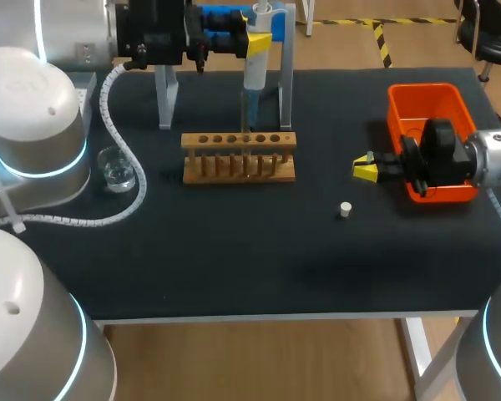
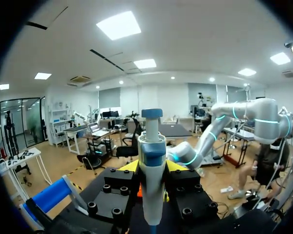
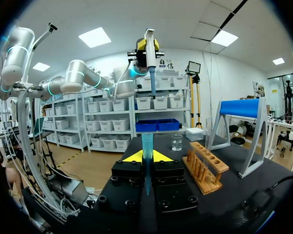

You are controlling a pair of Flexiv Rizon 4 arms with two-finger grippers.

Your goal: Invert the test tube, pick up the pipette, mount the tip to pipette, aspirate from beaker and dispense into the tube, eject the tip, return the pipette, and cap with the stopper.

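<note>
Since the left tool (image 2: 152, 166) is clamped on the pipette (image 1: 257, 46), hanging tip-down over the rack (image 1: 239, 156), the beaker (image 1: 117, 171) sits well off to its left, and the right tool (image 1: 366, 170) pinches a blue pipette tip upright.

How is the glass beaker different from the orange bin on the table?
The beaker is clear and round; the bin is orange and rectangular. The beaker stands at the left of the table, the bin at its right. Both stand upright, open at the top.
</note>
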